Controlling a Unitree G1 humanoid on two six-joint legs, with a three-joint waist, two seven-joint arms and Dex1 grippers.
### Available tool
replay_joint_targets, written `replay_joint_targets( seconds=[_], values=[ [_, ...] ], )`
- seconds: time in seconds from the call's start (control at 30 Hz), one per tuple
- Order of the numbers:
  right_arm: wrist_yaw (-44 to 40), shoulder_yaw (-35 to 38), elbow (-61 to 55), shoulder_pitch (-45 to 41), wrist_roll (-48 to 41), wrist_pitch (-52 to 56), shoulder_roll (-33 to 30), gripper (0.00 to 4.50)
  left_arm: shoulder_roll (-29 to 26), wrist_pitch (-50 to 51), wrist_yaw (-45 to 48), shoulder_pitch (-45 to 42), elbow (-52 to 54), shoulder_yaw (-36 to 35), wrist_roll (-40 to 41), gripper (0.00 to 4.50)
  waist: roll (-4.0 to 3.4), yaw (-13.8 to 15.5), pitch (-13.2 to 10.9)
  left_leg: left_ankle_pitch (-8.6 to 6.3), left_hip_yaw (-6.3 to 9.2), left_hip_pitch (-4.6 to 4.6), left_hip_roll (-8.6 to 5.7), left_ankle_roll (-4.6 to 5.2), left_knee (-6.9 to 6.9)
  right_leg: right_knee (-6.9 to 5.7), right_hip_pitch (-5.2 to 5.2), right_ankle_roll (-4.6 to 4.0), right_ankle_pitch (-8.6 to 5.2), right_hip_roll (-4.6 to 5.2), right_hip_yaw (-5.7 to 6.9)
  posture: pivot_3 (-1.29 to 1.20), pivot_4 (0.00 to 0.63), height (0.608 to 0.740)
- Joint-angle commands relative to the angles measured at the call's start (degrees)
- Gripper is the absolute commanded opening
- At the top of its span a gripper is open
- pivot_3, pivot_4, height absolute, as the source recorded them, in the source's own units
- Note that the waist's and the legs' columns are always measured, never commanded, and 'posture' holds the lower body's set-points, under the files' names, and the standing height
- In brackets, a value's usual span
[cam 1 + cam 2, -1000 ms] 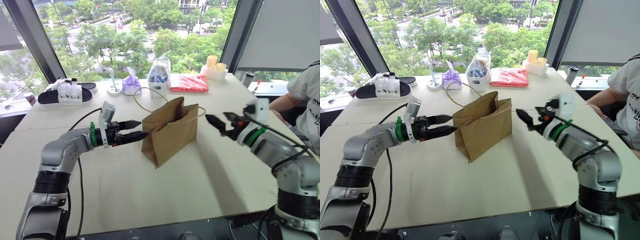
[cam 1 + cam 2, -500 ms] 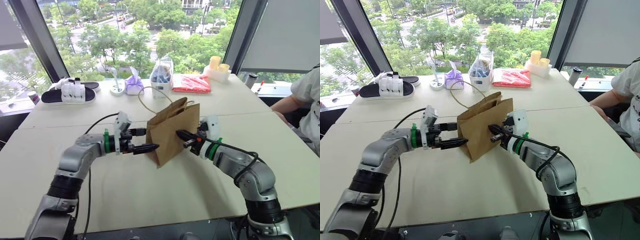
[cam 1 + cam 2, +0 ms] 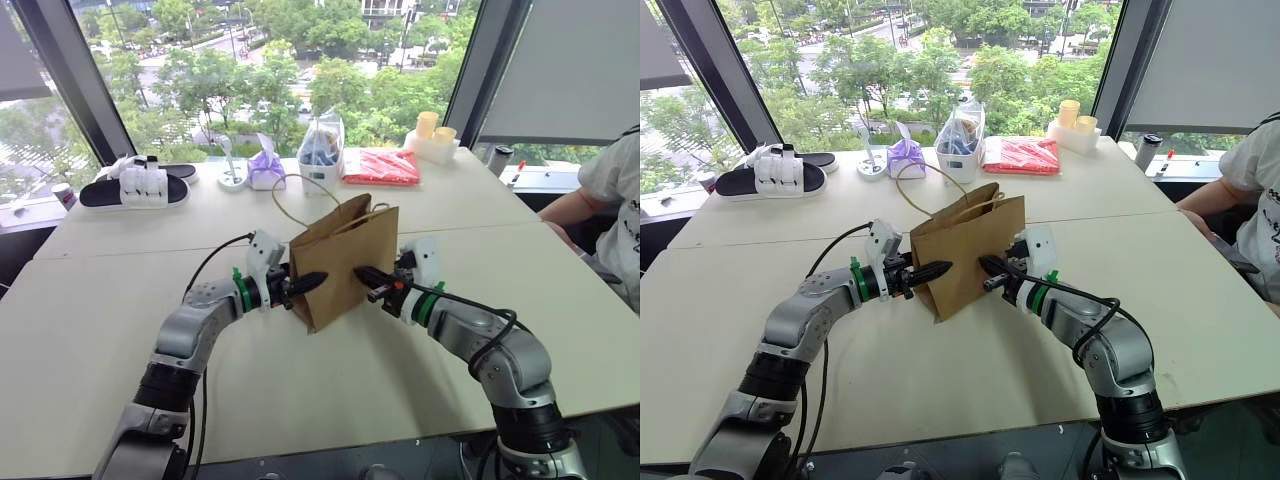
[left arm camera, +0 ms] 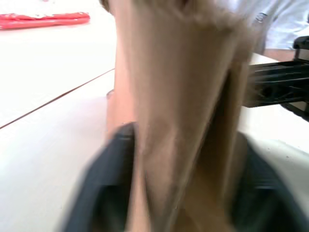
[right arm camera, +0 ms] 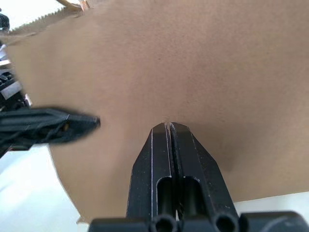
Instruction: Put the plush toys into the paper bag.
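Since the paper bag [image 3: 345,262] is just thin brown kraft paper, I'd guess it's very light and half stiff at best; it'll crease, buckle or slide on the table [image 3: 300,390] if squeezed mid-panel, and it could tear at the serrated top edge; the folded side edges or the rim look like the sanest places to grab, and the thin cord handles [image 3: 300,195] are floppy loops that won't steer it much.

It's standing upright near the middle of the table, mouth facing up, long axis roughly vertical, turned so a folded corner edge faces the robot; the top looks only narrowly open, so it probably needs spreading before anything goes in.

The left gripper [image 3: 304,282] is at the bag's left folded edge; in its wrist view the dark fingers [image 4: 111,188] sit either side of the fold, so I'd call it still closing on the paper, not clamped yet; the right gripper [image 5: 169,128] has its fingers pressed together with nothing between them, tips right against the broad brown face.

No plush toys anywhere in these shots.
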State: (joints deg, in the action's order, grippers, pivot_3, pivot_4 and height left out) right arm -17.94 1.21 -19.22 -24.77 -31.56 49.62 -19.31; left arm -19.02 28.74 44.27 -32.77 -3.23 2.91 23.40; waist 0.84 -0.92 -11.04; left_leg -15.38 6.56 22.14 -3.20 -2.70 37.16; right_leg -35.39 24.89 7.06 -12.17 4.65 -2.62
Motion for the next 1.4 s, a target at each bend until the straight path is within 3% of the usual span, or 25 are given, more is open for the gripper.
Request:
replay_joint_targets(
  seconds=[0.03,0.27,0.53,0.67,0.87,1.07,1.17,1.4],
  values=[
    [0.07,1.75,-3.31,0.24,-0.27,-0.13,-0.84,0.0,0.39,0.61,-0.66,-0.26,2.57,-1.35,1.43,0.19,0.0,0.01,0.0,0.0,0.0,0.0,0.0,0.0,0.0,0.0,0.0,0.0,0.0,0.0,0.0,0.0,0.15,0.74],
    [-1.5,7.72,-9.6,3.08,-5.04,4.31,-5.38,0.0,0.37,0.4,3.34,-2.32,-0.7,-0.42,2.27,0.04,0.0,0.27,0.0,0.0,-0.01,0.01,-0.01,0.0,0.02,0.02,-0.02,0.0,0.0,0.01,0.0,0.0,0.15,0.74],
    [-10.55,34.94,-17.41,19.79,-20.02,10.8,-20.97,0.0,0.22,-1.17,23.71,-15.2,-18.51,0.18,5.19,0.04,0.01,0.71,0.0,-0.02,0.03,0.02,-0.04,0.04,0.09,0.22,-0.21,0.01,-0.01,0.01,0.1,0.0,0.15,0.74],
    [-10.89,44.33,-18.81,26.44,-24.75,12.29,-24.31,0.0,0.17,-0.99,34.27,-24.5,-30.14,-0.12,5.4,0.04,0.02,0.28,0.0,-0.02,0.0,-0.01,-0.03,0.06,0.13,0.2,-0.26,0.02,-0.01,-0.01,0.1,0.0,0.15,0.74],
    [-5.88,49.84,-24.28,32.51,-31.46,12.64,-24.42,0.0,1.13,-13.06,47.31,-35.2,-51.14,5.01,-4.04,0.04,-0.01,-0.05,0.01,-0.04,-0.12,-0.29,0.02,0.1,0.04,0.16,-0.41,0.02,-0.02,-0.03,0.06,0.0,0.15,0.74],
    [-2.26,51.85,-26.29,37.77,-36.14,11.0,-24.58,0.0,3.59,-18.88,48.23,-39.3,-62.42,7.52,-8.78,0.04,0.05,0.33,-0.02,-0.05,-0.08,-0.17,0.0,0.12,0.12,0.2,-0.41,0.05,-0.03,0.01,0.05,0.0,0.15,0.74],
    [0.49,50.45,-27.33,38.27,-38.09,9.97,-25.3,0.0,4.02,-21.84,48.18,-40.01,-66.06,7.05,-11.78,0.84,0.08,0.41,-0.04,-0.05,-0.02,-0.12,-0.01,0.12,0.17,0.21,-0.41,0.08,-0.05,0.0,0.07,0.0,0.15,0.74],
    [1.8,45.52,-26.54,37.21,-38.52,7.87,-28.42,0.0,0.82,-21.33,48.23,-40.11,-65.16,4.42,-10.71,4.25,0.08,0.1,-0.04,-0.06,-0.02,-0.15,0.0,0.13,0.15,0.19,-0.41,0.09,-0.05,0.0,0.06,0.0,0.15,0.74]
  ],
)
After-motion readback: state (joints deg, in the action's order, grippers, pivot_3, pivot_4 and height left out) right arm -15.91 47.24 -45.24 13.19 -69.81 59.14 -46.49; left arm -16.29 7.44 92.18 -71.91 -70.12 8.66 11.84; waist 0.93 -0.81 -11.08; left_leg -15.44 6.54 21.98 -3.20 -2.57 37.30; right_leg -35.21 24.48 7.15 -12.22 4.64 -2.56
